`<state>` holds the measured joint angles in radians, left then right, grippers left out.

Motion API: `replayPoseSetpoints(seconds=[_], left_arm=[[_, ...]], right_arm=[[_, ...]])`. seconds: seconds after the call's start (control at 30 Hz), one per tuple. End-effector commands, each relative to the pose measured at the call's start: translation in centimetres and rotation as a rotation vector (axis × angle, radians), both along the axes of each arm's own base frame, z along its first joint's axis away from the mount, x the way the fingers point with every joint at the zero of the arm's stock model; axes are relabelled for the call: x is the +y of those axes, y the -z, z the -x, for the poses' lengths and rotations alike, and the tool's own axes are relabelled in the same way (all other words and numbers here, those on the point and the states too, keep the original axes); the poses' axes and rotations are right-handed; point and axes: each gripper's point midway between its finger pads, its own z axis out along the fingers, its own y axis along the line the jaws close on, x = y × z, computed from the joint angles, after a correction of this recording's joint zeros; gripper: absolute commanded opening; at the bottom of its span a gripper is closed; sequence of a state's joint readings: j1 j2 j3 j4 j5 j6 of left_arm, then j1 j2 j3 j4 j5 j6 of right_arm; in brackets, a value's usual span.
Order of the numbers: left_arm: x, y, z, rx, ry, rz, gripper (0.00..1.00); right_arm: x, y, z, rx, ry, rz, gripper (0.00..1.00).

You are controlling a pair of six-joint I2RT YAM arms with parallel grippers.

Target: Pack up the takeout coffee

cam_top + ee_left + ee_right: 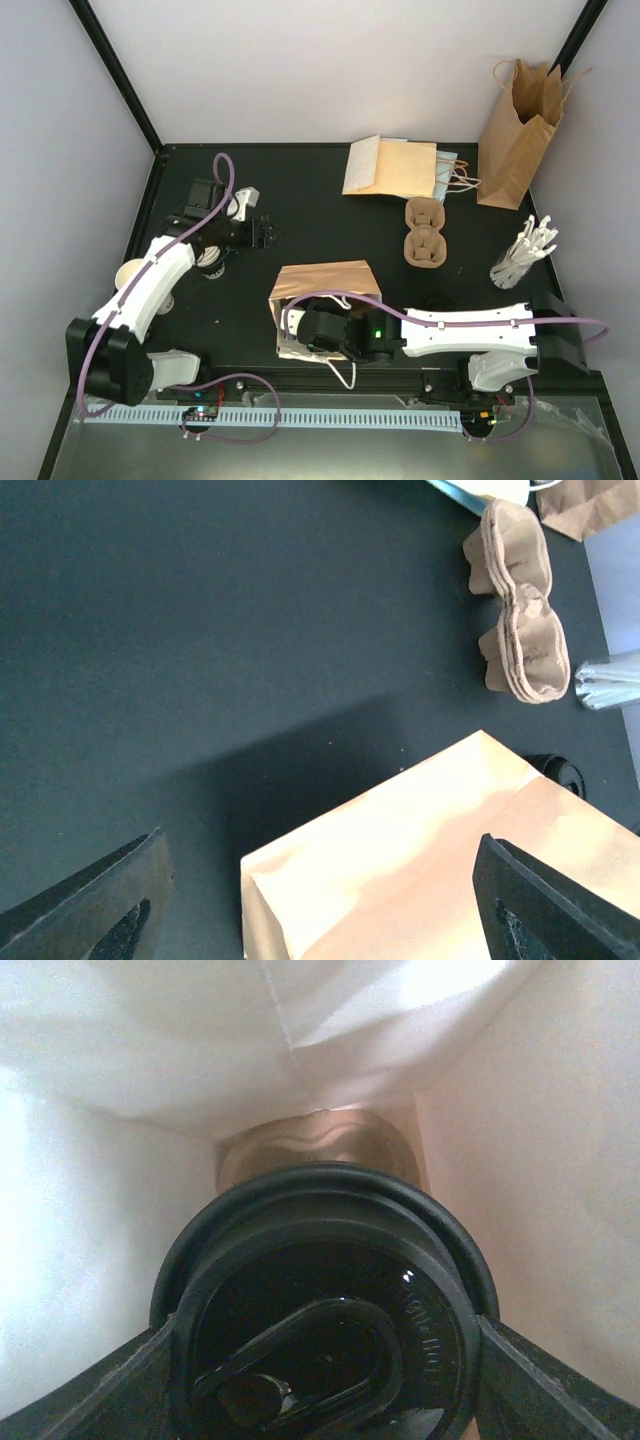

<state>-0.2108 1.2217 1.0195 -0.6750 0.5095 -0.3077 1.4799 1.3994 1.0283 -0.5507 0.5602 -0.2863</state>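
I am pinching the cup [320, 1260] with my right hand [325, 1385], my fingers [110, 1390] pressing on either side of its black lid [330, 1340]. I am holding it deep inside the bag [325, 280], base first, with the pale paper walls closing around it. The bag is sitting on the surface [300, 190] just beyond my bases.

My left hand [320, 910] is hanging spread wide, gripping nothing, above the surface near the bag's far end.

I am judging the cup to be light but fragile. Its paper wall is likely soft and would dent under a hard squeeze, and the lid could pop off if I am pulling on it alone. The stiffest place to grip is probably the rim, right where I am gripping now. I am also treating the lid as slippery.
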Motion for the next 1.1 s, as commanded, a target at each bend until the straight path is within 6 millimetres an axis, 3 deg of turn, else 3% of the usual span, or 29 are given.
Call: replayPoseSetpoints(seconds=[0.0,0.27,0.43,0.63,1.07], left_arm=[[-2.4,1.0,-1.0,0.031,0.064,0.089,0.84],[-4.5,4.5,-1.0,0.114,0.116,0.075,0.82],[-4.8,5.7,-0.9,0.137,0.123,0.059,0.81],[-5.2,7.0,-0.1,0.165,0.155,0.039,0.80],[-7.5,9.5,1.2,0.251,0.272,0.042,0.68]], right_arm=[[1.3,-1.7,-0.6,-0.052,0.026,-0.076,0.69],[1.9,-0.3,0.4,-0.070,-0.003,-0.048,0.69],[2.6,0.4,2.1,-0.056,-0.031,-0.036,0.69],[2.0,2.0,3.3,-0.039,-0.026,-0.006,0.69],[2.5,1.7,1.7,-0.196,-0.014,0.040,0.67]])
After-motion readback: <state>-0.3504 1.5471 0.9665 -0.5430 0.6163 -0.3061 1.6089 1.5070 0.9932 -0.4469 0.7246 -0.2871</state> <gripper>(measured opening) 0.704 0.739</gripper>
